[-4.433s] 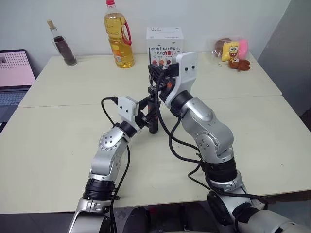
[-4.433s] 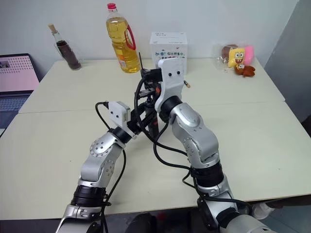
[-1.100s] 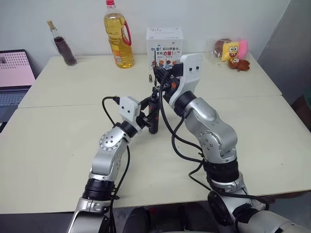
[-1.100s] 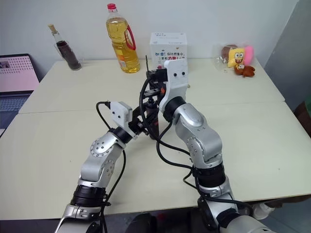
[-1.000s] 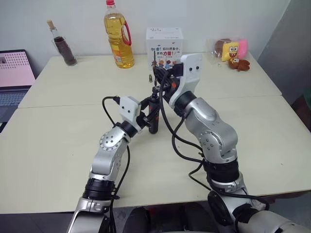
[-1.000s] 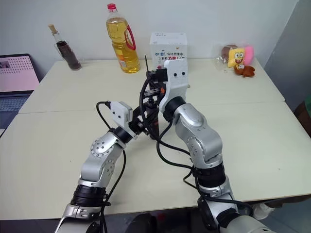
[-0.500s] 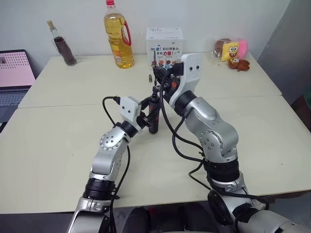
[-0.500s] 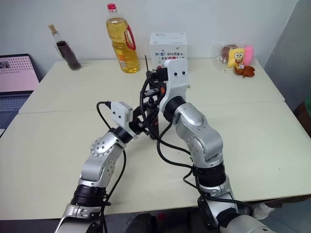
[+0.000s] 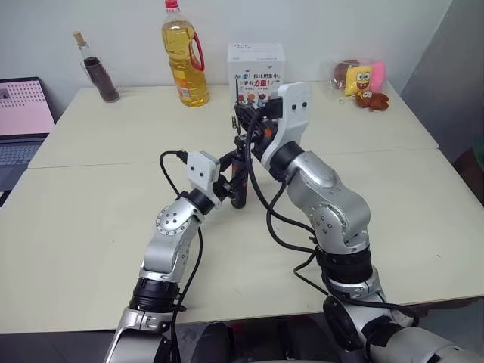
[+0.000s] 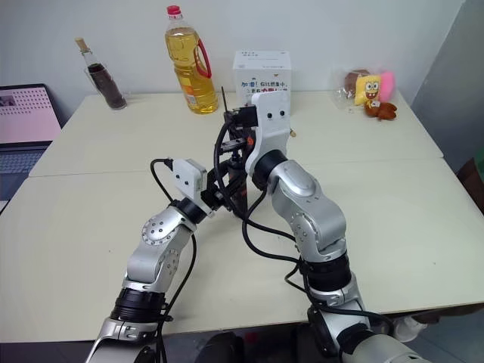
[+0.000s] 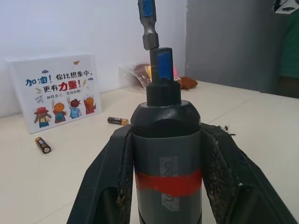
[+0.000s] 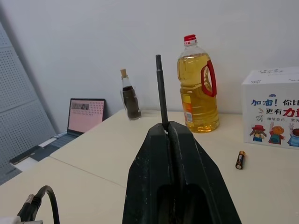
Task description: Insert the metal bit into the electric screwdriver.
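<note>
Our right claw [image 12: 164, 135], clamped on the metal bit [image 12: 160, 91], has nudged left since half a second ago. Left claw [image 11: 164, 186] grips the electric screwdriver [image 11: 166, 158] above the bench [image 9: 91, 227]; bit end hangs just off-centre over the socket, not seated.

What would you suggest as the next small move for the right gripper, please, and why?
Probably nudge the metal bit sideways into line with the socket, then lower it. In the left wrist view its lower end hangs just above the electric screwdriver tip, slightly offset from it, not yet inserted. The left gripper holds the screwdriver upright; the right gripper is shut on the bit.
</note>
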Tool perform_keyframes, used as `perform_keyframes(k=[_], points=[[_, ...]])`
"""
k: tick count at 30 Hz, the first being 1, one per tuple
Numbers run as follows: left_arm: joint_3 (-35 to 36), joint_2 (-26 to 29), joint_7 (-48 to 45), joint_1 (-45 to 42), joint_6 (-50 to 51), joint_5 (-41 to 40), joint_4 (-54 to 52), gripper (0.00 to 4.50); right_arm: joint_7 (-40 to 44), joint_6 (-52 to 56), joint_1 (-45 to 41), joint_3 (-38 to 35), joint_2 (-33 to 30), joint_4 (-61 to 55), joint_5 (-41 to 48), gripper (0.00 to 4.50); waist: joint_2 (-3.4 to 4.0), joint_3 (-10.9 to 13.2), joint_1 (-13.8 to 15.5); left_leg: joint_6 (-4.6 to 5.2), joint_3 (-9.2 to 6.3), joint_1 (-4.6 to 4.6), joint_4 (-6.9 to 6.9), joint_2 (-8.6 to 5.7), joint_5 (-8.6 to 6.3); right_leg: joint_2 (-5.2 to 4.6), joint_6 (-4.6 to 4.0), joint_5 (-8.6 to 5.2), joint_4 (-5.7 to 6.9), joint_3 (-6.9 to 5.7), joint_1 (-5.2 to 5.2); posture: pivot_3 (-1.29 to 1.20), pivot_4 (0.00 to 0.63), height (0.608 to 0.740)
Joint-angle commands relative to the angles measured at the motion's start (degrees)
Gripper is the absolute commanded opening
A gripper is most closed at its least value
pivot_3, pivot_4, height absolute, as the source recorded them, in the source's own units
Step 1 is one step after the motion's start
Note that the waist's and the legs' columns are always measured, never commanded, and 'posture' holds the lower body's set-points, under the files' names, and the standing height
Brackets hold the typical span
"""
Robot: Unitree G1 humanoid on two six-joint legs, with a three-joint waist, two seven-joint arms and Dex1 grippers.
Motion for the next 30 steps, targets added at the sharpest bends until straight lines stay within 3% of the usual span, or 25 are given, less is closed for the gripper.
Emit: perform_keyframes(k=[1, 30], points=[[0.48, 1.04, 1.08, 1.91, 1.93, 2.54, 3.91, 1.66, 0.03, -0.25, -1.49, -0.03, 0.08, -2.63, 0.01, 0.02, 0.0, 0.0, 0.0, 0.0, 0.0, 0.0, 0.0, 0.0, 0.0, 0.0, 0.0, 0.0, 0.0, 0.0, 0.0, 0.0, 0.15, 0.74], [0.29, 0.98, 1.62, 1.79, 3.88, 2.33, 1.74, 1.66, -0.43, 1.24, -1.11, -1.28, -0.34, -3.55, -0.45, 0.02, 0.0, 0.0, 0.0, 0.0, 0.0, 0.0, 0.0, 0.0, 0.0, 0.01, 0.0, 0.0, -0.01, 0.0, 0.0, 0.0, 0.15, 0.74]])
